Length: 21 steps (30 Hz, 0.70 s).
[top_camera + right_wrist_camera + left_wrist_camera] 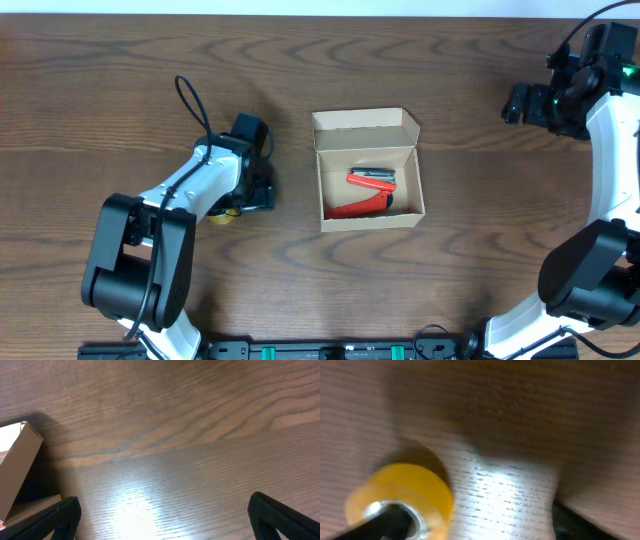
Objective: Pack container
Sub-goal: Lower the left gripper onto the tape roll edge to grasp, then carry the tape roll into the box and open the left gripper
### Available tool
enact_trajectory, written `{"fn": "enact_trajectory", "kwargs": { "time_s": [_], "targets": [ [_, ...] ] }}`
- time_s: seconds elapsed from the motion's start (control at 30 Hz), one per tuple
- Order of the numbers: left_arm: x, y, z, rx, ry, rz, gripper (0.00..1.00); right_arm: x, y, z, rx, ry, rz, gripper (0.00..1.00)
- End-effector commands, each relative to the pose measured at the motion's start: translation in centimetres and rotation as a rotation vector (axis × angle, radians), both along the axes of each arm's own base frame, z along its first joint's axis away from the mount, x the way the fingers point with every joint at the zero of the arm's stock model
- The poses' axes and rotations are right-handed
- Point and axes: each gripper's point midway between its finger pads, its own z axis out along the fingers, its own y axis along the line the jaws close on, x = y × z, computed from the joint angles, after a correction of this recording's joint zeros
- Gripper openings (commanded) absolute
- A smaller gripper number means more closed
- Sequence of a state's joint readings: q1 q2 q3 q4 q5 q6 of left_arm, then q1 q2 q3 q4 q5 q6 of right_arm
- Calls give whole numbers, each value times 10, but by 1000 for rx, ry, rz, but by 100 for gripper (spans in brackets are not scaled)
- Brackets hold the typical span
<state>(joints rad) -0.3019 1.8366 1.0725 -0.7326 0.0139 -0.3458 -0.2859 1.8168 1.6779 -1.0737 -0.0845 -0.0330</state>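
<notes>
Wood table (120, 60) holds the open box (365, 125) centrally. Left gripper (477, 527) beside the box: spread wide, 1 finger (387, 521) apparently inside a yellow tape roll (415, 487), for pickup. Right gripper (165, 517): wide open, empty.

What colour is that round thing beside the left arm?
Yellow-orange; the round thing shows best in the left wrist view.

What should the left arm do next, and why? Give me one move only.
Probably close the left claw to grip the yellow tape roll's wall. The roll has one finger apparently inside it, and it lies outside the open cardboard box.
</notes>
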Motion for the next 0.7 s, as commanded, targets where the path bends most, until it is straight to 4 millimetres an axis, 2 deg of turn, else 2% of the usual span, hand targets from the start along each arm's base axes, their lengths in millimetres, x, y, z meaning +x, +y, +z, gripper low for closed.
{"fn": "enact_trajectory", "kwargs": {
  "time_s": [0.0,0.03,0.1,0.23,0.37,0.47,0.67],
  "targets": [
    [-16,-4,-11,-30,66,-7,47,-2,1,3,-13,-3,10,99],
    [-18,-8,-10,-55,79,-5,37,-2,1,3,-13,-3,10,99],
    [-23,-15,-9,-100,102,-3,6,-2,1,3,-13,-3,10,99],
    [-16,-19,-1,-116,74,-5,6,-2,1,3,-14,-3,10,99],
    [9,-19,23,-103,-34,-62,6,-2,1,3,-13,-3,10,99],
    [35,-27,58,-130,-145,-119,6,-2,1,3,-13,-3,10,99],
    [78,-50,148,-182,-386,-295,6,-2,1,3,-14,-4,10,99]
  ]
}}
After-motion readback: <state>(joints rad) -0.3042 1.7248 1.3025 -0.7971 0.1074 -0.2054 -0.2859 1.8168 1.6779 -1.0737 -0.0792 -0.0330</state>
